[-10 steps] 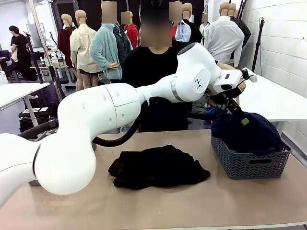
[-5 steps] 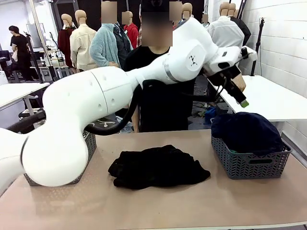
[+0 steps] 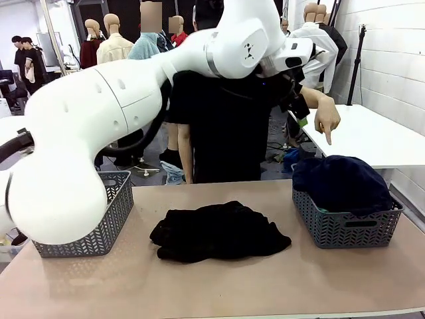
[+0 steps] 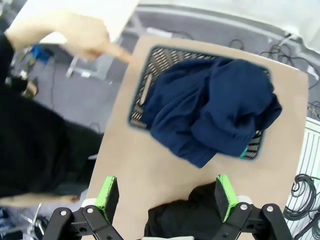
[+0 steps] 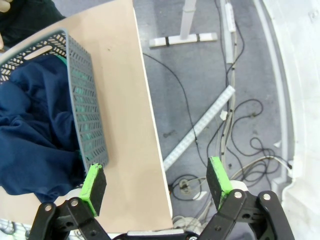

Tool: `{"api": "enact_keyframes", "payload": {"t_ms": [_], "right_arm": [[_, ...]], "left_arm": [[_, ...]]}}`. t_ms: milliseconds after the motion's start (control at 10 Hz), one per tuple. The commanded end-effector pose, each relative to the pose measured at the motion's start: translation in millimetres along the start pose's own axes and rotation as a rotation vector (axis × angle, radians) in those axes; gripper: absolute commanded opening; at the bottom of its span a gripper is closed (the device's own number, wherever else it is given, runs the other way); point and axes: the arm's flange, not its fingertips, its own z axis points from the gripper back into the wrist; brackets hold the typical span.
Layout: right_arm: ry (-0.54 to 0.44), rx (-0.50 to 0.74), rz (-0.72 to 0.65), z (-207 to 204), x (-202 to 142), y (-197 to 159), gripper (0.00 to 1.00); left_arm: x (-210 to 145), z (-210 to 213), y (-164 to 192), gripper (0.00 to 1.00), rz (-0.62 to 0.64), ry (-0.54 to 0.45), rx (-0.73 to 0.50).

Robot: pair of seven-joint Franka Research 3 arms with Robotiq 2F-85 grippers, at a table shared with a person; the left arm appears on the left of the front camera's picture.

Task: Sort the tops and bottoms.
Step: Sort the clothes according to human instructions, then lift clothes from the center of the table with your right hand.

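The dark navy top [image 3: 342, 183] lies heaped in the grey basket [image 3: 345, 229] at the table's right, with a sliver of green cloth [image 3: 322, 210] under it. A crumpled black garment [image 3: 219, 231] lies mid-table; I cannot tell its kind. My left gripper [image 3: 299, 111] hangs high above the table, left of the basket, open and holding nothing. From its wrist, the left gripper [image 4: 166, 195] looks down on the navy top [image 4: 215, 107] and the black garment [image 4: 195, 215]. My right gripper [image 5: 156, 184] is open and holds nothing, past the table's right edge beside the basket [image 5: 82, 110].
A person in black stands at the far side, one hand [image 3: 327, 123] pointing a finger down at the right basket. A second grey basket [image 3: 99, 226] stands at the table's left. A white table [image 3: 378, 136] is behind on the right. Cables lie on the floor [image 5: 225, 125].
My left gripper has opened, let go of the navy top in the basket, and risen up and leftward. The person's hand is now in clear view, pointing down.
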Motion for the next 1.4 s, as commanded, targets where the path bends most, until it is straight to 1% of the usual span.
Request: {"api": "enact_keyframes", "payload": {"t_ms": [0,100,200,1100,1200,1300], "right_arm": [[0.008,-0.015,0.007,0.0,-0.1,-0.2,1.0],[0.008,-0.015,0.007,0.0,-0.1,-0.2,1.0],[0.008,-0.015,0.007,0.0,-0.1,-0.2,1.0],[0.008,-0.015,0.007,0.0,-0.1,-0.2,1.0],[0.008,-0.015,0.007,0.0,-0.1,-0.2,1.0],[0.008,-0.015,0.007,0.0,-0.1,-0.2,1.0]], "left_arm": [[-99.1,25.4,-49.8,1.0,0.108,0.065,0.094],[-113.3,29.0,-54.0,1.0,0.111,0.014,0.081],[-2.4,10.0,4.1,1.0,0.051,0.03,0.04],[-2.4,10.0,4.1,1.0,0.051,0.03,0.04],[-3.7,7.4,1.8,1.0,0.067,0.042,0.045],[-14.5,25.3,21.1,1.0,0.098,0.027,0.124]]}}
